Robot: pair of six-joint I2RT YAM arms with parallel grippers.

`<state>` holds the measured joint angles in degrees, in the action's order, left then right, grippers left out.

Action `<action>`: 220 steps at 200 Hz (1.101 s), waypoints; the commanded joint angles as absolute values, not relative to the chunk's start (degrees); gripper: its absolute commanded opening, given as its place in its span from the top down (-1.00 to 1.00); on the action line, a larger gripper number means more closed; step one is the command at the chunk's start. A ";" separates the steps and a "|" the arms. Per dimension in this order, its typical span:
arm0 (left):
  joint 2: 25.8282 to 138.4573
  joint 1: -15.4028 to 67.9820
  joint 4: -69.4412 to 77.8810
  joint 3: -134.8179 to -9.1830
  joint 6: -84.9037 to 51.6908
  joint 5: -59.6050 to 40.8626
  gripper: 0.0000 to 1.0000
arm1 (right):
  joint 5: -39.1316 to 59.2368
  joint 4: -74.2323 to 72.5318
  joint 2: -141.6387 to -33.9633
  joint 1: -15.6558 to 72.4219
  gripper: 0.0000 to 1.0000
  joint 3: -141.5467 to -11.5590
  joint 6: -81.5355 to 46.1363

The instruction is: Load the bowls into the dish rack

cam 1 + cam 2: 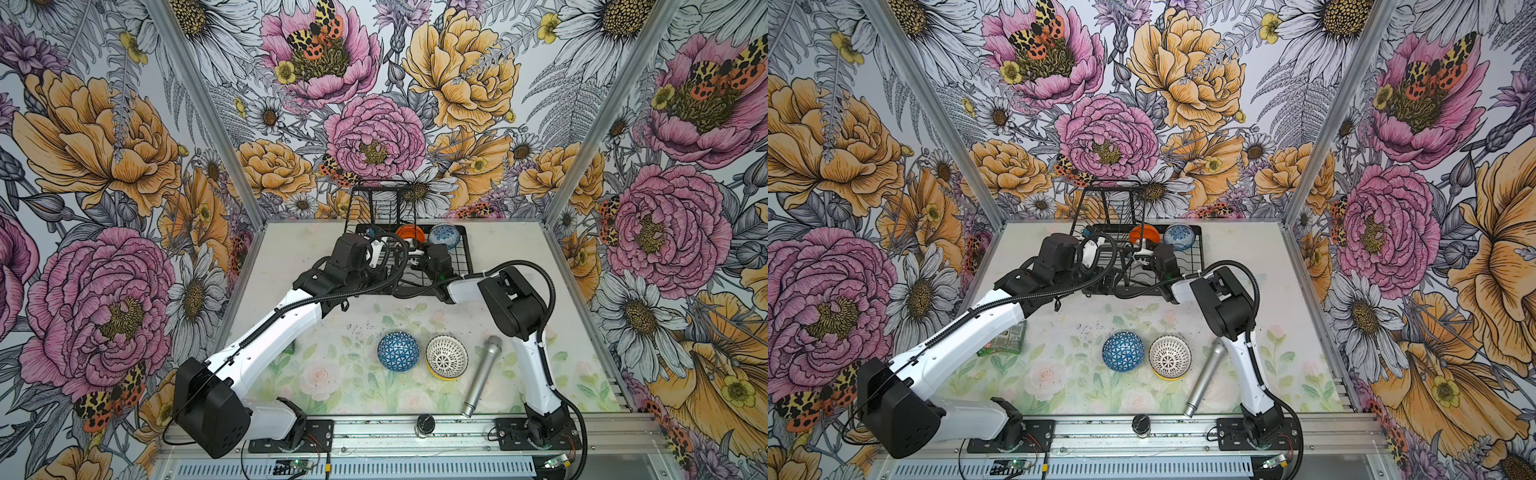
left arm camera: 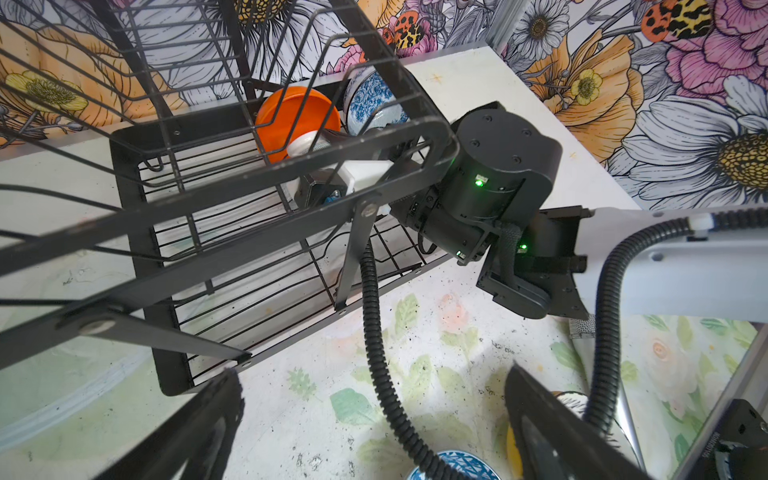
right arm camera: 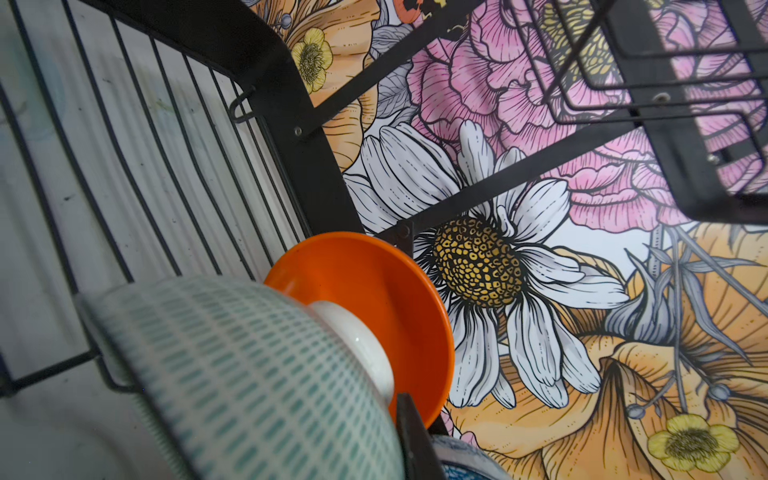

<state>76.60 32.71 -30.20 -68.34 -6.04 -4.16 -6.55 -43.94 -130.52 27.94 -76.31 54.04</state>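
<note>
Now the right pincer [image 1: 411,254] pinches the teal bowl [image 3: 257,374] on edge inside the rack [image 2: 139,232], its foot facing the orange bowl [image 3: 386,299] just beyond; left pincer [image 2: 374,399] hangs spread wide beside the rack.

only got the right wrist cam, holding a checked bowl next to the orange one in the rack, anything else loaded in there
Observer: Yes, a blue-and-white floral bowl stands beside the orange bowl, on its right in both top views.
Operator: how many left to load
Observer: Three: a blue geometric bowl standing mouth up, and a white lattice bowl nested in a yellow bowl.
Operator: wheres the left gripper
Observer: The left gripper is open and holds nothing, near the dish rack's left side.
</note>
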 commanded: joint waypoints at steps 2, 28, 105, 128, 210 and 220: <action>75.15 32.21 -28.97 -67.08 -6.94 -5.10 -0.98 | -6.62 -37.71 -128.24 28.21 1.00 -76.09 53.95; 74.98 32.20 -28.94 -66.86 -7.12 -5.01 -0.98 | -6.69 -34.36 -127.75 28.21 1.00 -77.36 53.09; 73.79 32.43 -28.98 -65.86 -7.79 -4.58 -0.98 | -7.82 -33.66 -127.23 28.13 0.73 -78.32 52.71; 73.57 32.67 -29.03 -65.75 -7.90 -4.45 -0.98 | -8.05 -33.66 -126.76 28.14 0.64 -78.32 52.73; 72.87 33.34 -29.02 -65.02 -8.09 -3.61 -0.98 | -7.53 -33.32 -124.40 28.04 -0.66 -77.29 53.18; 72.71 33.32 -28.99 -64.91 -8.04 -3.53 -0.97 | -7.49 -33.35 -124.04 28.04 -0.80 -77.00 53.21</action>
